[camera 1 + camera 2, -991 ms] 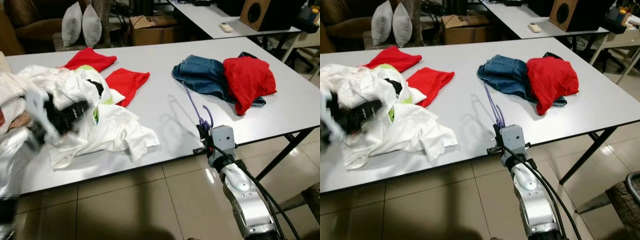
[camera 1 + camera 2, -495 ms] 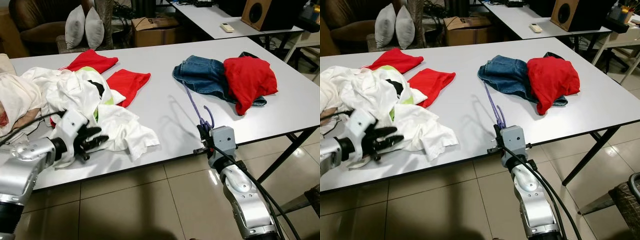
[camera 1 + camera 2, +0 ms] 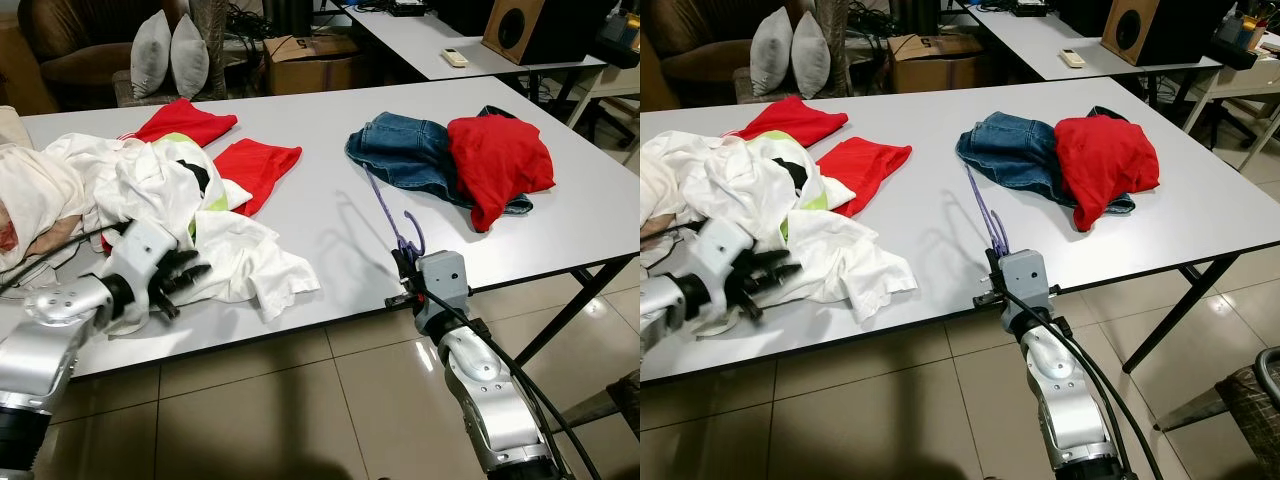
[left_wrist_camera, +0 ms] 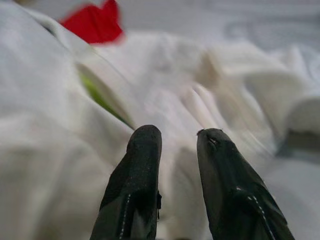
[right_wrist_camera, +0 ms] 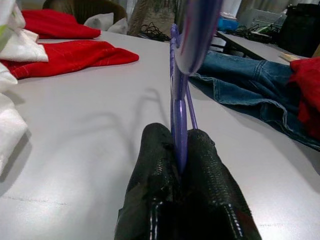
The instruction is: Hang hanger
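Right gripper clamped on purple hanger, at the table's near edge; left gripper, fingers slightly apart, over the white garments.

Keep your clamp firm and the hanger upright. I judge the bare tabletop between jeans and white pile your best working room; mind the table edge beside your wrist.
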`<state>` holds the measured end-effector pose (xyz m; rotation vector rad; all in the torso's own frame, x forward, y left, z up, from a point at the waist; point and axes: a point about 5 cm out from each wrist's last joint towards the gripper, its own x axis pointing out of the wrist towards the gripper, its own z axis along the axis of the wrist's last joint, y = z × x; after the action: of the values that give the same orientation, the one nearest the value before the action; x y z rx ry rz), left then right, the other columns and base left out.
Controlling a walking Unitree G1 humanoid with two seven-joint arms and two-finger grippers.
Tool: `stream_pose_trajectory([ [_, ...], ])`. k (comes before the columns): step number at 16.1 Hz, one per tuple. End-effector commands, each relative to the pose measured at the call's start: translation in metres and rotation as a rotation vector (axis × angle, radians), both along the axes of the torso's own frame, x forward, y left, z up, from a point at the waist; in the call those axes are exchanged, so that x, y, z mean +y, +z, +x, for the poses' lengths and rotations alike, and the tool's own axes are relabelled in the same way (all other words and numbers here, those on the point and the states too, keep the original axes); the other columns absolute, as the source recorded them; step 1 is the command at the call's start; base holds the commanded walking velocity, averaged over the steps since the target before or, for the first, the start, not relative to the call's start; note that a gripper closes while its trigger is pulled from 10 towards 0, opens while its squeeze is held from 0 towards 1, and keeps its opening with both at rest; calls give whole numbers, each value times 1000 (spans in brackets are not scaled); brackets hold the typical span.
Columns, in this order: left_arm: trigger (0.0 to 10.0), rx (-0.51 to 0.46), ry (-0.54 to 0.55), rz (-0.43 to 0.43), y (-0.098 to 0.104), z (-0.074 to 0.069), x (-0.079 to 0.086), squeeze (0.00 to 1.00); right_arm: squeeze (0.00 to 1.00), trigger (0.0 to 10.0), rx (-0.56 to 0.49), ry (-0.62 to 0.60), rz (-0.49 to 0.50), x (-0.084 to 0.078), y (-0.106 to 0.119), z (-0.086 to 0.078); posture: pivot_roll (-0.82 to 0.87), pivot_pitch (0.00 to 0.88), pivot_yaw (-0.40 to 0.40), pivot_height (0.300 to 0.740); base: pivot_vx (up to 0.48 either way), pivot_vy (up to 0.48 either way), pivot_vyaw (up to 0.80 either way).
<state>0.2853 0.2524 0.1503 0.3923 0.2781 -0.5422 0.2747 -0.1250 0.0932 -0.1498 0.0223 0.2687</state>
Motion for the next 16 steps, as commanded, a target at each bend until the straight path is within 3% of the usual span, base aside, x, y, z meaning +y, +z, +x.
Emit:
stream_pose_trajectory([
  [1, 10000, -69, 19, 26, 9, 0, 5, 0, 0, 10000, 35, 7, -1, 0, -6, 1, -17, 0, -3, 740, 0, 0, 0],
  [3, 10000, -25, 15, 89, -1, -6, 10, 0, 0, 10000, 36, 16, -2, 1, -6, 2, -12, 0, -10, 740, 0, 0, 0],
  [8, 10000, 54, -23, 96, -23, -12, 4, 0, 0, 10000, 33, 23, -3, 2, -6, 4, -11, 0, -14, 740, 0, 0, 0],
  [9, 5098, 49, -39, 71, -25, -12, -1, 0, 0, 10000, 31, 25, -4, 2, -5, 5, -13, 0, -14, 740, 0, 0, 0],
  [10, 2392, 43, -53, 44, -25, -12, -4, 0, 0, 10000, 31, 25, -5, 1, -5, 5, -12, 0, -16, 740, 0, 0, 0],
  [11, 1922, 42, -55, 41, -25, -12, -5, 0, 0, 10000, 31, 25, -6, 1, -5, 5, -12, 0, -16, 740, 0, 0, 0],
  [13, 0, 43, -63, 25, -27, -13, -7, 0, 0, 10000, 31, 28, -6, 2, -5, 6, -9, 0, -18, 740, 0, 0, 0],
  [16, 0, 48, -66, 20, -29, -13, -7, 0, 0, 10000, 31, 31, -6, 3, -6, 6, -7, 0, -18, 740, 0, 0, 0],
])
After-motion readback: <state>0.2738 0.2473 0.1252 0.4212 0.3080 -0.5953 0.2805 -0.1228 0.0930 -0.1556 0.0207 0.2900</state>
